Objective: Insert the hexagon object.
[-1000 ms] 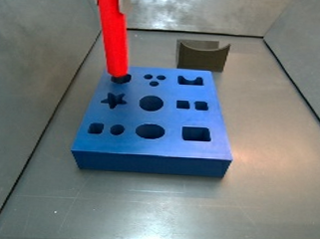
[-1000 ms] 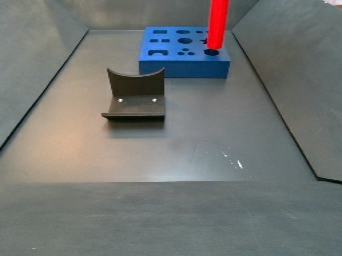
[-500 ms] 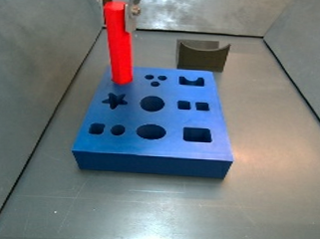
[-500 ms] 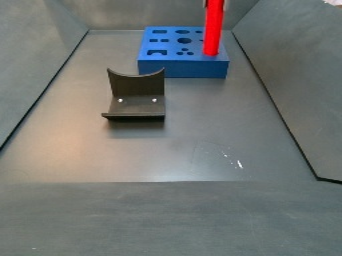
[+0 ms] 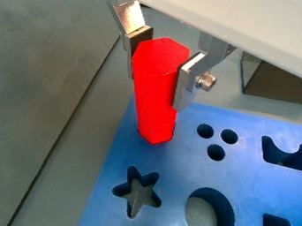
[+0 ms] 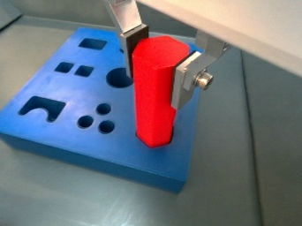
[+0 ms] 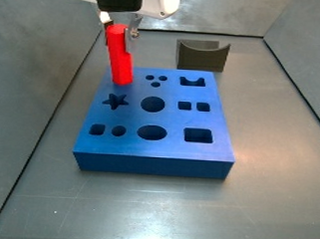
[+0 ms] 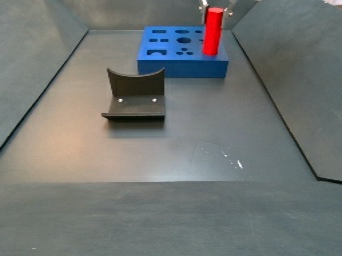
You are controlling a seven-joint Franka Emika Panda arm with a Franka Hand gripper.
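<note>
The hexagon object [image 7: 119,55] is a long bright red peg standing upright. Its lower end meets the blue block [image 7: 168,154] at the back left corner, beside the star hole [image 7: 114,101]. The peg hides its own hole. My gripper [image 7: 117,27] is shut on the peg's upper end. In both wrist views the silver fingers [image 5: 189,78] [image 6: 186,79] press on opposite sides of the peg [image 5: 157,93] [image 6: 156,93]. In a side view the peg [image 8: 211,32] stands at the block's [image 8: 167,66] right end under my gripper [image 8: 213,10].
A dark grey curved block [image 7: 203,54] stands behind the blue block, and shows apart from it on the floor in a side view [image 8: 134,95]. The block has round, square, star and notched holes [image 5: 215,141]. Grey walls enclose the floor.
The gripper has come down with the red peg. The peg's visible length above the block has become shorter, and the gripper body now shows in a side view.
</note>
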